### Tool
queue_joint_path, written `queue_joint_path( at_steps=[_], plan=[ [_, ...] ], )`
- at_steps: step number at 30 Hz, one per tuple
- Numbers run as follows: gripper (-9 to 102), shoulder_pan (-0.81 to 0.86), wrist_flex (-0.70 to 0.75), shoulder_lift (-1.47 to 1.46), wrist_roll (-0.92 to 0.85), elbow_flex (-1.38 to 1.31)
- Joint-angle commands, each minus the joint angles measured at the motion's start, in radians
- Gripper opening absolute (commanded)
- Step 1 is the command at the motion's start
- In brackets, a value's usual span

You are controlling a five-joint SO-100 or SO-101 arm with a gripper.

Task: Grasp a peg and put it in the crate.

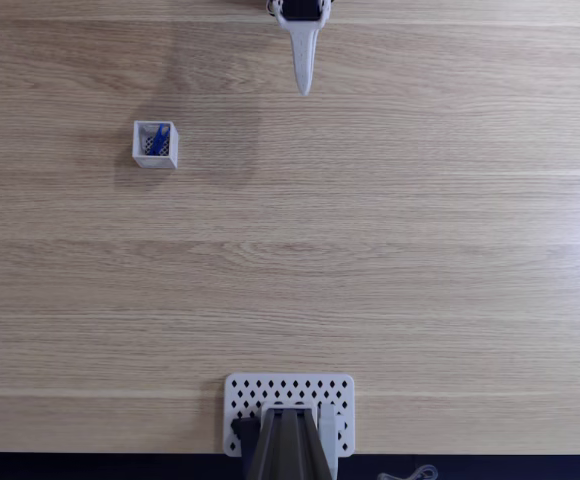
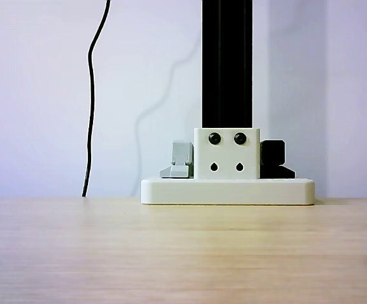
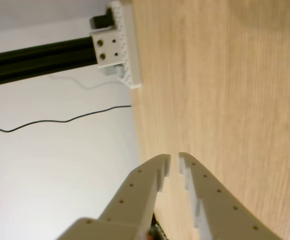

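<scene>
Peg in the crate, gripper empty at the table's far edge.

Fixed view: pale, straight-grained wooden table; the tiny white square crate sits upper left with the bright blue peg leaning inside, over its dark grid floor. The white tapered gripper points down from the top edge, well apart from the crate; a flat white perforated plate lies at the bottom edge.
Other view: a black slotted post rises from that plate; a thin black cable hangs against the wall.
Wrist view: the toothed white plastic jaws of the gripper are nearly together, a narrow slit between them, pinching nothing.
</scene>
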Motion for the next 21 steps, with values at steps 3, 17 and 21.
queue_joint_path(
  at_steps=[3, 17, 21],
  plan=[
    [-1, -0.002, 0.011, 0.100, 0.009, 0.066],
    [-1, -0.002, 0.235, 0.218, 0.103, 0.061],
    [-1, -0.002, 0.256, 0.218, 0.103, 0.061]
  ],
)
